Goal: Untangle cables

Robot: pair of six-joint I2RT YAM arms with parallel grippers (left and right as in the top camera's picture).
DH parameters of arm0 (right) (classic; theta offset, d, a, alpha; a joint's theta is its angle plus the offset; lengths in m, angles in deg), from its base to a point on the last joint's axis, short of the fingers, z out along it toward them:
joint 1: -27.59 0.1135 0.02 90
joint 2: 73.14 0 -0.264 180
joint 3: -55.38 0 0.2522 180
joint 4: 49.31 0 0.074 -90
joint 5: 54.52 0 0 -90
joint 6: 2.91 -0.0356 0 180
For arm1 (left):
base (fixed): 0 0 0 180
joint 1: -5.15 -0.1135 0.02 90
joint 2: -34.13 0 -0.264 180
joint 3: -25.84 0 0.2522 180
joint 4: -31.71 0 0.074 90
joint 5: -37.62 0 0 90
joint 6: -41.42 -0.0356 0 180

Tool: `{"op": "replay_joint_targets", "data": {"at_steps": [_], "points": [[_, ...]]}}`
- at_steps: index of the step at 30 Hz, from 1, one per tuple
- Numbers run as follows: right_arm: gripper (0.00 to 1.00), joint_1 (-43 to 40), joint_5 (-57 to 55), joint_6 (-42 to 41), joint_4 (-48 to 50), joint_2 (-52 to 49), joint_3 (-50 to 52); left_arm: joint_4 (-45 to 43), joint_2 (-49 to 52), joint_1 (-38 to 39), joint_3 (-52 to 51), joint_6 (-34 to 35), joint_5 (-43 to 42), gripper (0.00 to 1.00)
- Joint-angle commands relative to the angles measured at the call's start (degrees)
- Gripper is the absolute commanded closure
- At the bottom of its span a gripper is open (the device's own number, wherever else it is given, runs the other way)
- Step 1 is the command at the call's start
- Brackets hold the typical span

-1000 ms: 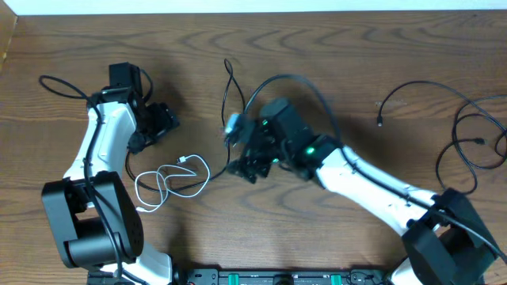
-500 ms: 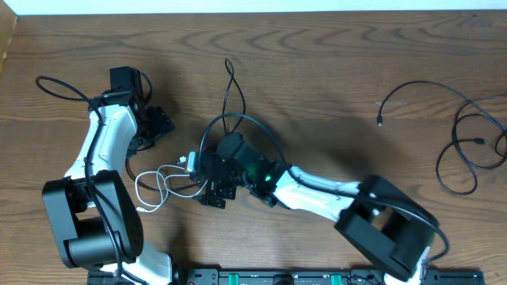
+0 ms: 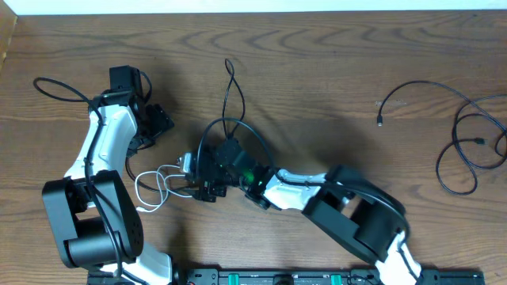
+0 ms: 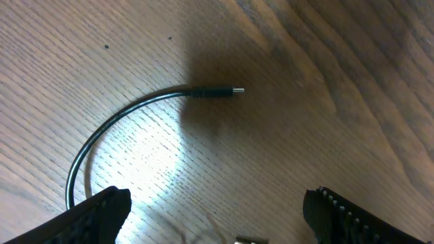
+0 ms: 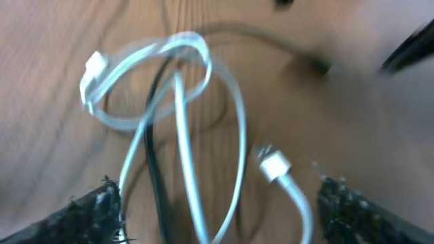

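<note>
A short white cable (image 3: 162, 184) lies coiled on the table left of centre, crossed by a thin black cable (image 3: 234, 91) that runs up to the far side. My right gripper (image 3: 200, 180) hovers open right over the white coil. In the right wrist view the white cable (image 5: 183, 102), its plug (image 5: 271, 164) and the black cable (image 5: 154, 156) lie between the open fingers (image 5: 220, 196). My left gripper (image 3: 157, 123) is open and empty behind the coil. The left wrist view shows its fingers (image 4: 217, 207) and a black cable's plug end (image 4: 215, 91).
More black cables (image 3: 467, 146) lie spread at the far right, one with a plug end (image 3: 381, 121) near the right centre. A thicker black arm cable (image 3: 55, 85) loops at the far left. The right arm (image 3: 317, 194) stretches across the near centre.
My right arm has swung left and down from the table's centre until its gripper is over the white coil. The left gripper has barely shifted.
</note>
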Motion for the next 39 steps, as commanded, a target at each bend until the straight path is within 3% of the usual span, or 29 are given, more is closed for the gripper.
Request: {"op": "replay_joint_targets", "data": {"at_steps": [1,4,7,17,39], "points": [[0.30,0.0,-0.3,0.2,-0.2,-1.7,0.0,0.2,-0.3,-0.1,-0.6,0.7,0.3,0.14],[0.61,0.0,-0.3,0.2,0.5,-1.7,0.0,0.2,-0.3,-0.1,-0.6,0.7,0.3,0.14],[0.98,-0.1,-0.3,0.0,0.6,-1.7,0.0,0.1,-0.3,-0.1,-0.6,0.7,0.3,0.13],[0.99,-0.4,-0.3,-7.6,1.4,6.7,0.0,-0.3,-0.3,-0.1,-0.6,0.7,0.3,0.13],[0.99,-6.1,-0.8,-7.3,-10.4,38.5,0.0,-0.5,-0.3,-0.1,-0.6,0.7,0.3,0.13]]}}
